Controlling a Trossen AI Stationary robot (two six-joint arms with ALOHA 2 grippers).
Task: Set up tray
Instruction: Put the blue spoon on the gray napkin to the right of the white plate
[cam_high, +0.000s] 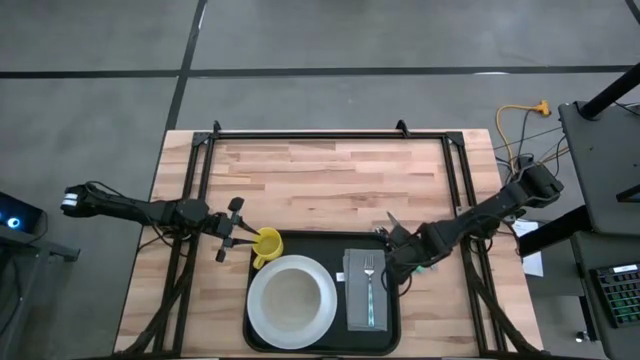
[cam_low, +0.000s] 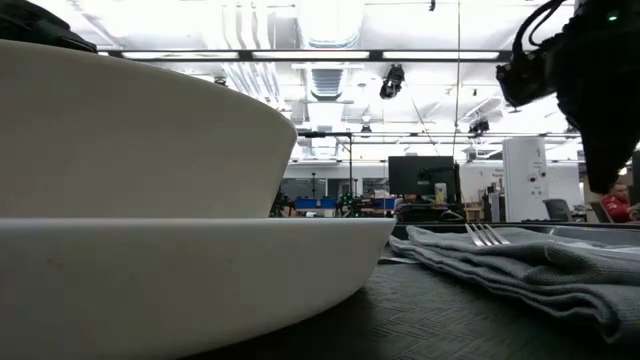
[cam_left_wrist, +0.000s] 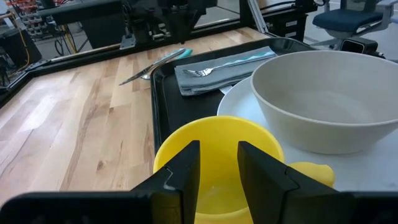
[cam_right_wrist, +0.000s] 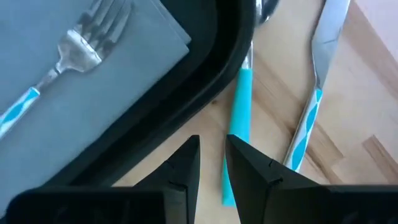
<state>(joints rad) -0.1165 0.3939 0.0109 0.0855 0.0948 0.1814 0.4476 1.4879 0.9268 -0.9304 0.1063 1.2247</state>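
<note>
The black tray (cam_high: 300, 243) lies at the table's near middle. On it are a white plate (cam_high: 262, 310) carrying a white bowl (cam_high: 295, 298), a grey napkin (cam_high: 355, 300) with a fork (cam_high: 369, 285) on top, and a yellow cup (cam_high: 268, 243) standing upright in the far-left corner. My left gripper (cam_high: 243, 238) (cam_left_wrist: 219, 155) is narrowly open at the cup's (cam_left_wrist: 217, 134) left rim. My right gripper (cam_high: 393, 255) (cam_right_wrist: 212, 146) is narrowly open over the table beside the tray's far-right corner, above a teal-handled spoon (cam_right_wrist: 242, 99). The spoon's bowl end rests against the tray's rim (cam_right_wrist: 224, 56). My left gripper comes at the yellow cup level from the table's left, fingertips (cam_left_wrist: 186, 165) in front of its rim; I cannot tell whether they touch. My right gripper points down over the free end of the spoon's handle (cam_right_wrist: 231, 186); I cannot tell whether it touches.
A teal-handled knife (cam_right_wrist: 311, 106) lies on the wood next to the spoon, just right of the tray's far-right corner. In the low view the bowl (cam_low: 130, 140) fills the foreground and the fork's tines (cam_low: 485, 235) lie on the napkin. Bare wood spans the table's far half (cam_high: 330, 170).
</note>
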